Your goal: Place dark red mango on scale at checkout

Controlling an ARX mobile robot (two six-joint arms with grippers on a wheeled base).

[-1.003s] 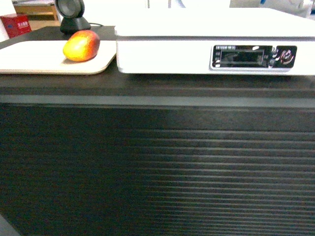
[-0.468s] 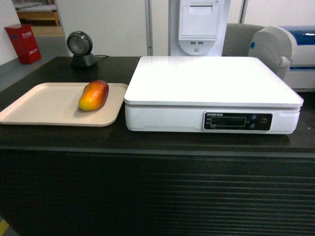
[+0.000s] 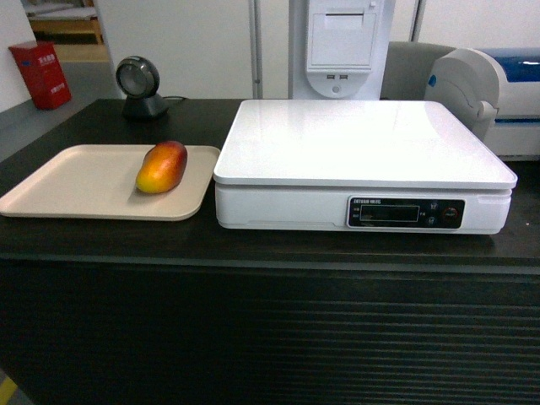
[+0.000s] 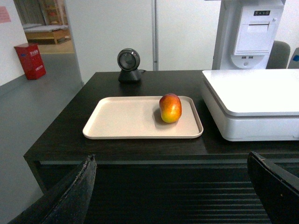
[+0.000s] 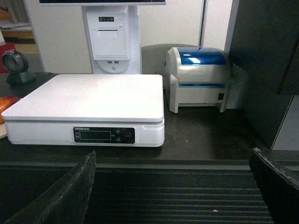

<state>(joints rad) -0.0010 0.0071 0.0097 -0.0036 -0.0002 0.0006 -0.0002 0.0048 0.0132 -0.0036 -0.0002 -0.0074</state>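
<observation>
The dark red mango [image 3: 162, 166] lies on the right part of a flat beige tray [image 3: 67, 186], red end pointing away from me. Just right of the tray on the checkout [image 3: 270, 337] stands the white scale [image 3: 363, 139], nothing on its platform. In the left wrist view the mango [image 4: 170, 108] lies straight ahead, and my left gripper [image 4: 171, 158] hangs open in front of the counter's ribbed face, below the counter top. My right gripper [image 5: 173, 156] is open too, facing the scale [image 5: 88, 98]. Neither holds anything, and neither shows in the head view.
A round black barcode scanner [image 3: 139, 84] stands behind the tray. A white receipt printer on a post [image 3: 342, 46] rises behind the scale. A white and blue label printer [image 5: 198, 77] sits right of the scale. A red box [image 3: 40, 74] stands on the floor at far left.
The head view has risen from a low, close look at the counter edge to a higher look over its top. The mango stays on the tray.
</observation>
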